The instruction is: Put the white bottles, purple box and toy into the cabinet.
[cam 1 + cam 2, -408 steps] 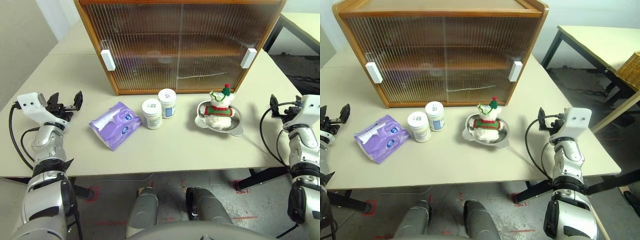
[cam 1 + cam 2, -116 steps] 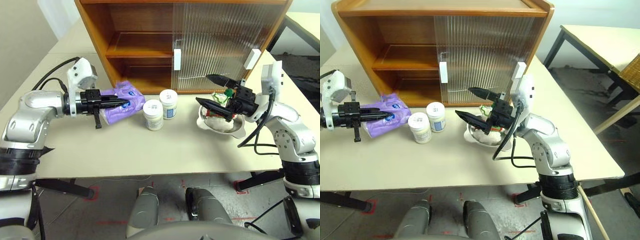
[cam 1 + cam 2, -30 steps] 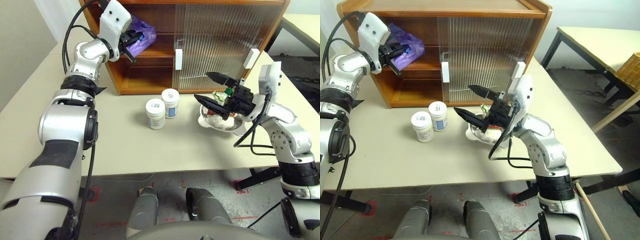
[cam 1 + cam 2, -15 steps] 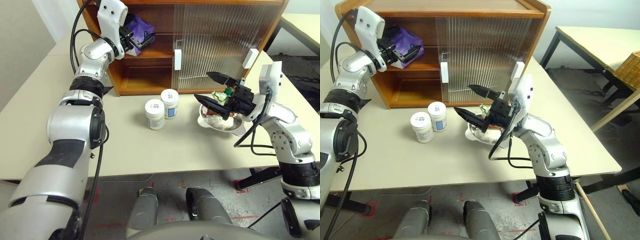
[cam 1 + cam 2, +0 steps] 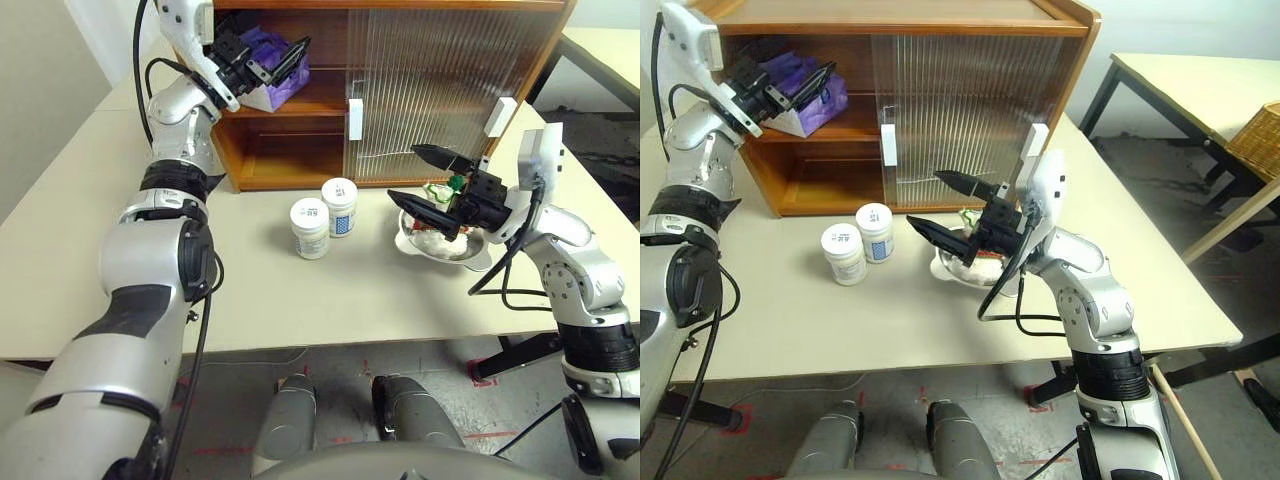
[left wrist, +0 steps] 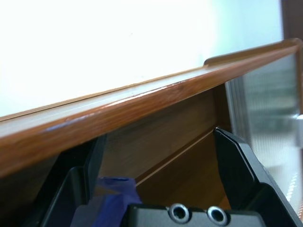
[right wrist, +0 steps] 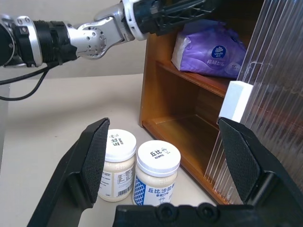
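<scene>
The purple box [image 5: 283, 80] lies on the upper shelf of the cabinet [image 5: 226, 152], in its open left half. My left gripper [image 5: 272, 60] is open just in front of the box, holding nothing. Two white bottles [image 5: 309, 226] [image 5: 339, 205] stand side by side on the table before the cabinet. The toy [image 5: 447, 212] sits in a steel bowl [image 5: 470, 250] to the right, partly hidden behind my right gripper [image 5: 403, 172]. That gripper hangs open above the bowl's left side, pointing toward the bottles [image 7: 118, 165].
Both ribbed sliding doors [image 5: 440, 70] are stacked over the cabinet's right half, their white handles [image 5: 354, 118] facing out. The lower left shelf [image 5: 290, 160] holds nothing. Bare table lies in front of the bottles and the bowl.
My left gripper has opened, let go of the purple box and drawn back and up a little. The box stays on the upper shelf. My right arm has not moved.
</scene>
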Controlling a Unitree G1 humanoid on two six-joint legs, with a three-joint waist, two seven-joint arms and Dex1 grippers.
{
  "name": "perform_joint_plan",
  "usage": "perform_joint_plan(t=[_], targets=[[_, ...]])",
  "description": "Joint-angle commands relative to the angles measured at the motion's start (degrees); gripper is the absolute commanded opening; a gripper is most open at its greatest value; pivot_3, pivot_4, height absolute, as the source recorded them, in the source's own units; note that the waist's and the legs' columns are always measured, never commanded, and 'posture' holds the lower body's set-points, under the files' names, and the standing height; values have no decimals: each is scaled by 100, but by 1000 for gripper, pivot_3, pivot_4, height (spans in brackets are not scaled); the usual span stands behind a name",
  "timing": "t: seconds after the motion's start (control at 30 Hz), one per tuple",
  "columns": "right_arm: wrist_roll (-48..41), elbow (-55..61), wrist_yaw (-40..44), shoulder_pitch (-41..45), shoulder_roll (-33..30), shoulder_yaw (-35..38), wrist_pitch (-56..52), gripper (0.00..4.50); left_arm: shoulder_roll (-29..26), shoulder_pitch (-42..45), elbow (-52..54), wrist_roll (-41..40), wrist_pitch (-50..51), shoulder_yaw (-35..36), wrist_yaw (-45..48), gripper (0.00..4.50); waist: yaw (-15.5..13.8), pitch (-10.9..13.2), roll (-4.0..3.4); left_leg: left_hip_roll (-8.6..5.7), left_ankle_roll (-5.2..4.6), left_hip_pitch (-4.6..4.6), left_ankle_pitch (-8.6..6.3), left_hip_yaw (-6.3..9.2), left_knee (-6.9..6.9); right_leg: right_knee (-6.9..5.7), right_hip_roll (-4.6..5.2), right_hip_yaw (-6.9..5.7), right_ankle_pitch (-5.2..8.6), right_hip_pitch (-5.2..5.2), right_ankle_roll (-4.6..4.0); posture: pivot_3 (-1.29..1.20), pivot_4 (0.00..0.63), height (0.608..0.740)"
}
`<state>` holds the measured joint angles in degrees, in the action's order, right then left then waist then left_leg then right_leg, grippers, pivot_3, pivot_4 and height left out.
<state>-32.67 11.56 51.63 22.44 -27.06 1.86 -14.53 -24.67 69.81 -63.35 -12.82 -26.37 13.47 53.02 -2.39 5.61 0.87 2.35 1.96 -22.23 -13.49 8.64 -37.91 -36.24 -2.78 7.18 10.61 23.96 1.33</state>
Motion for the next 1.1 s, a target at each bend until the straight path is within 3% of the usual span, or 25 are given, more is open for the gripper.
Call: perform_joint_plan(t=[0.03,0.07,0.2,0.37,0.53,0.77,1.1], targets=[[13,-1,33,-40,-29,5,-38,4500,-126,-752,1312,-415,699,54,288,4488,7,-1,-2,-1,0,2,0,-6,2,1,-1,-1,0,0,0,58,105,740],[11,4,33,-52,-30,7,-39,4500,-152,-991,1707,-476,886,25,286,4488,9,-1,-2,3,-1,1,-1,-8,0,-1,1,1,0,-1,0,60,106,740],[0,19,32,-84,-20,-6,-50,4500,-250,-1847,3184,-691,1712,15,-63,3560,-16,-1,-1,3,-3,1,0,-9,-3,-4,-2,-3,-2,-1,-2,69,113,740],[-6,-47,65,-61,-7,-23,-42,4500,-312,-2594,4322,-773,2473,51,-669,1769,-80,-1,-1,1,-3,9,3,-8,-11,-4,-2,-1,-5,-13,-6,84,117,740],[-4,-93,99,-11,1,-34,-35,4500,-288,-2909,4663,-737,2763,30,-1090,27,-80,0,-1,4,3,39,-1,-1,-3,-3,-1,2,-4,-34,-5,84,116,740],[6,-117,114,14,-1,-13,-19,4500,-52,-3093,4429,-499,2975,-36,-1869,27,-81,1,-1,7,31,37,-17,13,8,1,4,7,-4,-22,-6,77,111,740],[11,-70,80,-25,-25,14,-25,4500,165,-2799,3665,-188,2665,-212,-2255,27,-84,6,7,5,56,32,-39,13,11,7,4,10,14,-16,-10,62,108,740]])
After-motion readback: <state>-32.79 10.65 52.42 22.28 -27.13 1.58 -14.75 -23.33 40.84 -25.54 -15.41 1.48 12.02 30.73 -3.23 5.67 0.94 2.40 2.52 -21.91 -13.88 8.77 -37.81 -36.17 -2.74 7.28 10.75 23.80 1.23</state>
